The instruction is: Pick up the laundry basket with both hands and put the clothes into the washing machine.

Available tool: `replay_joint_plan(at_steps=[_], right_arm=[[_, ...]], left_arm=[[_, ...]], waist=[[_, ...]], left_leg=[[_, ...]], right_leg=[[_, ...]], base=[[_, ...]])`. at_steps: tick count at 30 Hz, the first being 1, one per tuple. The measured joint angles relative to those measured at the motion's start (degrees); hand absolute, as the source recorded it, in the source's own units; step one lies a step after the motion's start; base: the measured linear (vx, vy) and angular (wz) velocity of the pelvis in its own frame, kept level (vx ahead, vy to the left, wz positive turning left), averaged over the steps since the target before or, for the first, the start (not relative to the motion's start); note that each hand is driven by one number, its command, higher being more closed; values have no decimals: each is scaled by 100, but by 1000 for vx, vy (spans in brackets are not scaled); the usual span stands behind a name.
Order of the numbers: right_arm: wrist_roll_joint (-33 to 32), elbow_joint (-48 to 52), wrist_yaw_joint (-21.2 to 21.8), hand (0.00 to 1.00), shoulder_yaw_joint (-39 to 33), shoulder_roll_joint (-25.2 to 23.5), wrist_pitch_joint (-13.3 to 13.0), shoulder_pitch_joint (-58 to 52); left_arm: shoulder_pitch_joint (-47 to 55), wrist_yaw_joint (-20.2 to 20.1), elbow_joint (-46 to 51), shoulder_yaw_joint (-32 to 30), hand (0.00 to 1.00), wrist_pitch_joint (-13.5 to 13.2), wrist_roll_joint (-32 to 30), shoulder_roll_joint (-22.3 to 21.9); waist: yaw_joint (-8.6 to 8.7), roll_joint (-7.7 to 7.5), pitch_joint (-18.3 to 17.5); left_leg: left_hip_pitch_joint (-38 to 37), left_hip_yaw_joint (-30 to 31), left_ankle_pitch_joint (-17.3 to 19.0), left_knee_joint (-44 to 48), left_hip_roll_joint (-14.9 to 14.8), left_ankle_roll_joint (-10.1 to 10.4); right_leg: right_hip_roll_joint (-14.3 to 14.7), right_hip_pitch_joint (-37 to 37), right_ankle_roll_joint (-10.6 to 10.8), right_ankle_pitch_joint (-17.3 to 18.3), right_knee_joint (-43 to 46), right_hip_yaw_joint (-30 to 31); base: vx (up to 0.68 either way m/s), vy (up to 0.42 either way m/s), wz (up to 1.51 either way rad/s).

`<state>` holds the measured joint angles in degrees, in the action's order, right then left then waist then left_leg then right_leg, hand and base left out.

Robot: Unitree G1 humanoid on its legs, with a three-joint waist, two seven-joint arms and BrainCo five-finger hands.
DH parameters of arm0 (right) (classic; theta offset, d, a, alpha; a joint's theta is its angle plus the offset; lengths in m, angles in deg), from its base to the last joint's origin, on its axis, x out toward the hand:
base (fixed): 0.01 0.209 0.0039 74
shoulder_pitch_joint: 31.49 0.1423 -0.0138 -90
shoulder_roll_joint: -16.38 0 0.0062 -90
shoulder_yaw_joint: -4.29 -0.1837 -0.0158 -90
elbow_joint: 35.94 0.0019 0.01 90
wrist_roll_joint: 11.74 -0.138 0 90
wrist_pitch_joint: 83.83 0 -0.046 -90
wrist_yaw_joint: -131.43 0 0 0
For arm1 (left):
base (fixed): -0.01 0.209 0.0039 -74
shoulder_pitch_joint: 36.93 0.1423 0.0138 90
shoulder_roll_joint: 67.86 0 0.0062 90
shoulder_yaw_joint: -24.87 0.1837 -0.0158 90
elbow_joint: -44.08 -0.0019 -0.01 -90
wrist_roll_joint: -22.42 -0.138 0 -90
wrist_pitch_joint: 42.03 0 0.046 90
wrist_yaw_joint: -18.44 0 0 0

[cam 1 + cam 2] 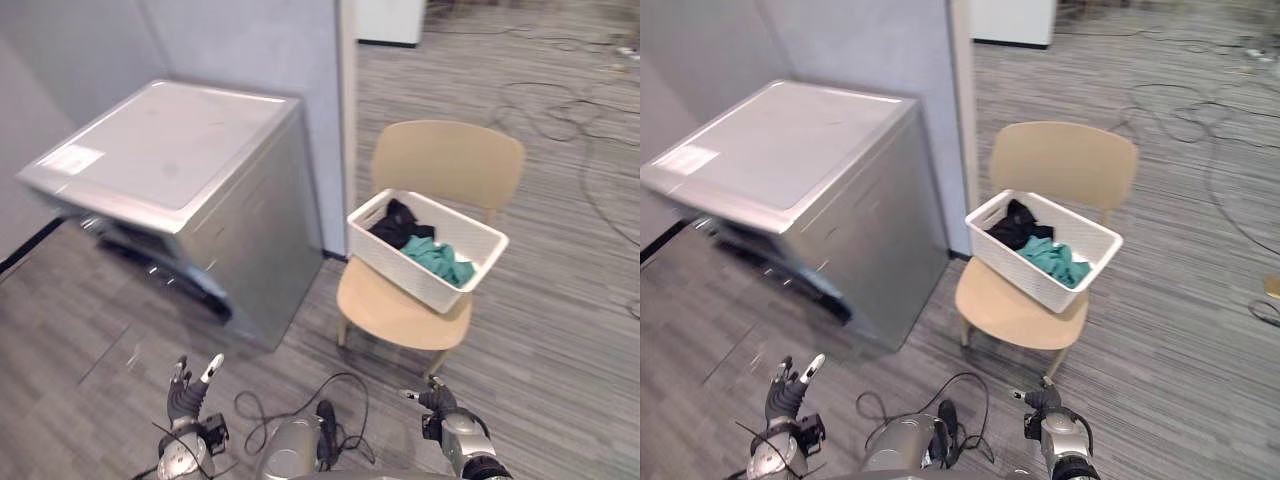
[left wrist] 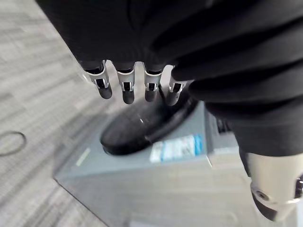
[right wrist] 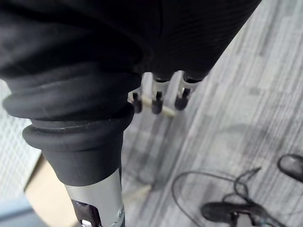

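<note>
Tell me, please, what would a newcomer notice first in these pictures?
The eye goes first to the white laundry basket, which sits on the seat of a tan chair and holds black and teal clothes. To its left, the big silver washing machine stands against the grey wall. The left hand and the right hand hang low and open, well apart from the basket.

Even, soft indoor light; faint shadows under chair (image 1: 400, 305) & washing machine (image 1: 165, 150).

Basket (image 1: 480, 262) on chair (image 1: 400, 312), washer (image 1: 170, 180) left.
</note>
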<state>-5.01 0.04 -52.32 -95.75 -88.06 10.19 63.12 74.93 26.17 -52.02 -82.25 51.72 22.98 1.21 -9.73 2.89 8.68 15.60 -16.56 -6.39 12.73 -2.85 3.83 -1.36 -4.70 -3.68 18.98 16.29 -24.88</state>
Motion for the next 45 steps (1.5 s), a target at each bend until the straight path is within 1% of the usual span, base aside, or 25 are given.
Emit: replay_joint_plan(at_steps=[1,3,4,5,9,11,12,13,16,18,19,20,21,24,28,30,31,33,34,35,36,37,39,42,45], right_arm=[[3,-129,0,0,53,2,-6,3],[3,-294,0,0,114,-2,-5,7],[1,-426,2,0,162,0,-4,0],[-13,-548,-1,0,161,16,-4,1],[-57,-765,-27,0,154,73,-15,6],[-59,-827,-39,0,135,63,-11,-5],[-62,-827,-52,0,79,61,-15,2],[-64,-827,-60,0,32,57,-16,11],[-71,-841,-113,0,-78,-29,-49,75],[-194,-810,-117,0,-81,-133,-118,49],[-218,-809,-115,0,-66,-138,-119,23],[-221,-805,-115,0,-48,-138,-120,-2],[-219,-752,-114,0,156,-146,-119,-14],[-158,-28,-142,0,606,-186,-154,-74],[-213,1120,-200,0,693,-151,-394,-100],[-222,1433,-281,0,720,-149,-438,-21],[-225,1464,-286,0,751,-152,-472,-13],[-245,1503,-291,0,969,-156,-523,-9],[-277,1513,-278,0,1177,-157,-526,-8],[-330,1520,-253,0,1494,-139,-524,-6],[-411,1556,-228,0,1861,-184,-526,0],[-449,1627,-233,0,2062,-274,-534,16],[-448,1685,-235,0,2327,-343,-534,94],[-458,1673,-285,0,2572,-462,-550,358],[-513,1658,-361,0,2860,-534,-632,559]], left_arm=[[33,-1,-279,-4,0,-20,-5,-7],[38,-11,-696,13,0,-22,-19,-5],[51,-18,-1028,54,0,-28,-25,3],[52,-20,-1393,103,0,-20,-78,13],[-47,-20,-2610,149,0,-1,-146,71],[-143,-1,-3033,55,0,-13,-143,101],[-271,5,-3317,-16,0,-33,-146,122],[-343,8,-3458,-71,0,-44,-146,130],[-470,109,-4141,-370,0,-59,-130,181],[-530,121,-4551,-444,0,-57,-120,317],[-587,119,-4679,-505,0,-56,-123,347],[-595,122,-4702,-504,0,-57,-123,357],[-616,128,-4771,-502,0,-65,-123,392],[-623,128,-4822,-503,0,-65,-152,479],[-884,128,-4855,-318,0,-79,-270,597],[-1110,128,-4865,-256,0,-133,-357,620],[-1157,125,-4867,-257,0,-149,-382,622],[-1198,121,-4813,-256,0,-180,-427,629],[-1198,121,-4835,-237,0,-179,-473,625],[-1175,125,-4883,-241,0,-167,-471,590],[-1038,133,-4918,-240,0,-154,-470,584],[-1072,142,-4947,-266,0,-134,-468,617],[-1180,245,-4898,-159,0,-108,-470,614],[-1310,422,-4730,69,0,-114,-472,624],[-1257,522,-4273,409,0,-140,-475,684]], waist=[[-7,29,13],[105,14,87],[177,-21,119],[209,-53,123],[282,-59,130],[296,-41,122],[305,5,110],[302,15,106],[257,-50,129],[280,-152,123],[290,-191,158],[301,-204,194],[367,-202,254],[605,-215,303],[600,-273,369],[596,-317,448],[595,-335,443],[591,-381,429],[597,-331,425],[541,-216,419],[464,-192,371],[432,-240,378],[387,-168,430],[253,-255,500],[252,-277,513]], left_leg=[[-16,-336,19,-64,-79,-31],[8,-1024,252,327,-325,-371],[31,-1252,448,799,-465,-645],[-9,-1329,622,1226,-615,-719],[-503,-1283,1177,1395,-871,-330],[-817,-1417,1154,884,-918,-280],[-945,-1512,1048,440,-914,-119],[-958,-1510,961,253,-882,-34],[-1055,-1201,897,-97,-389,-158],[-1078,-955,1084,-137,-37,-410],[-1218,-809,1170,-234,207,-511],[-1313,-718,1197,-269,310,-554],[-1482,-526,1251,-292,400,-631],[-1676,-335,1235,-495,450,-612],[-1778,-310,1177,-648,494,-583],[-2001,-346,1180,-768,492,-576],[-2063,-351,1186,-818,493,-566],[-2149,-398,1381,-711,400,-301],[-2025,-484,1828,-264,159,-224],[-1971,-731,2303,312,-248,8],[-1888,-939,2500,1139,-620,156],[-1511,-1097,2474,2298,-1049,75],[-733,-965,1987,4169,-1833,-264],[-327,-719,2155,4394,-1996,-249],[-45,124,2121,2998,-1884,-192]], right_leg=[[7,-51,-95,-89,-157,-348],[-20,-136,-200,-176,-336,-1003],[-96,-201,-192,-182,-357,-1421],[-183,-215,-155,-204,-359,-1784],[-506,-178,-14,-373,-353,-2737],[-639,-175,109,-487,-384,-3190],[-713,-177,215,-568,-390,-3515],[-769,-176,269,-604,-381,-3660],[-1209,-243,464,-731,-67,-3943],[-1803,-185,679,-573,763,-3768],[-2318,-69,563,-535,1606,-3378],[-2512,86,377,-528,2046,-3010],[-2473,571,402,-454,2908,-1784],[-1848,1371,602,-323,2936,-638],[-1630,1906,555,-517,1315,-764],[-1549,1828,518,-1116,183,-1066],[-1530,1817,456,-1241,46,-1114],[-1408,1808,243,-1424,10,-982],[-1192,1737,210,-1422,170,-888],[-811,1533,221,-1350,310,-850],[-449,1161,290,-1248,-25,-725],[-272,1013,28,-1480,-325,-725],[92,658,-166,-1580,-691,-564],[92,385,-138,-1602,-709,-26],[-68,206,-36,-1665,-825,565]], base=[[-206,-67,157],[-151,-62,168],[-182,-62,174],[-177,-40,194],[-34,77,131],[-23,177,148],[-27,216,155],[-14,249,123],[46,270,76],[55,314,68],[55,330,70],[77,358,83],[58,187,69],[102,144,60],[137,72,11],[247,12,-6],[262,-41,-13],[177,-86,-18],[199,-168,-57],[349,-209,-98],[299,-143,-113],[343,-137,-89],[306,-120,-65],[321,-14,-100],[273,153,-99]])
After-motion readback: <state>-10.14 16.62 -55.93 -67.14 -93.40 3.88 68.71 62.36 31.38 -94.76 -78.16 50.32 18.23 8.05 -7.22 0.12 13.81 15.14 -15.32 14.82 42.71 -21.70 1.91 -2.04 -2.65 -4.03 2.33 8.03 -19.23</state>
